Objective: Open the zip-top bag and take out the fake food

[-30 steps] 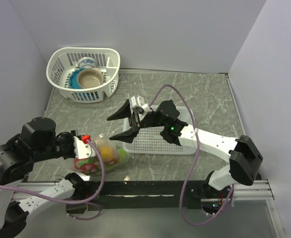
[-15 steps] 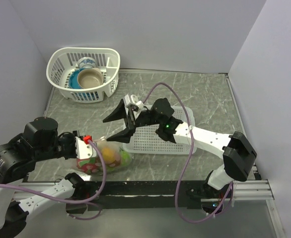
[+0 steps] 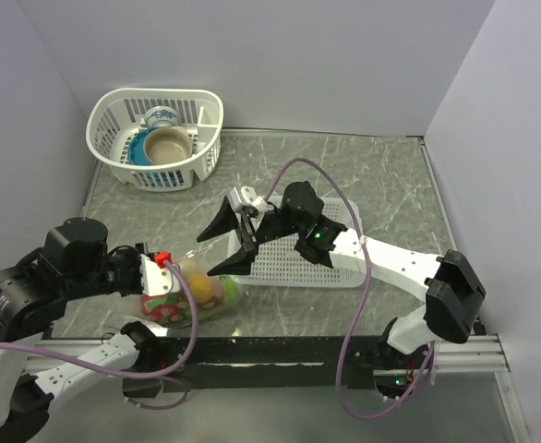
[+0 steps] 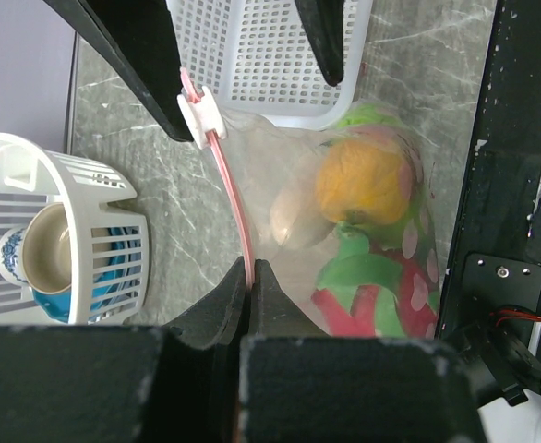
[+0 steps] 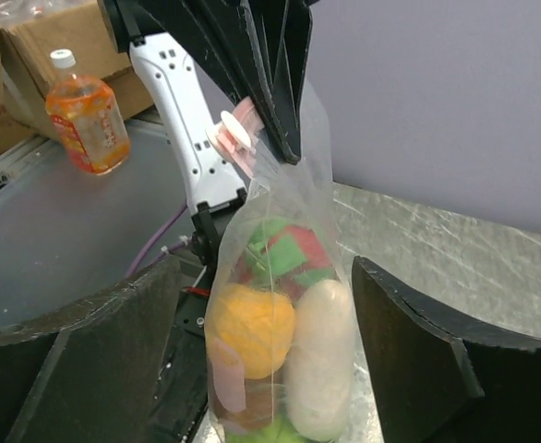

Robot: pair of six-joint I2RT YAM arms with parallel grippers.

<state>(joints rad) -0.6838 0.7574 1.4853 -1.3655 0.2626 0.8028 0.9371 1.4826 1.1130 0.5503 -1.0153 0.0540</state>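
The clear zip-top bag (image 3: pixel 217 293) hangs at the near left of the table, with its pink zipper strip (image 4: pixel 234 198) uppermost. My left gripper (image 4: pixel 252 268) is shut on that strip, and the white slider (image 4: pixel 201 111) sits farther along it. The fake food (image 5: pixel 252 328) fills the bag: an orange piece, a white oblong (image 5: pixel 318 360) and a red-and-green dragon fruit (image 4: pixel 372 286). My right gripper (image 5: pixel 266 265) is open, its fingers up by the slider, just short of the bag and neither pressing it. In the top view the right gripper (image 3: pixel 219 244) reaches in from the right.
A white basket (image 3: pixel 155 92) holding bowls and a cup stands at the back left. A flat white mesh tray (image 3: pixel 289 263) lies under my right arm, just right of the bag. An orange drink bottle (image 5: pixel 88 115) and cardboard boxes stand beyond the near table edge.
My right gripper has moved left and down towards the bag and is now just short of it, still open. The left gripper and the bag have stayed almost still.
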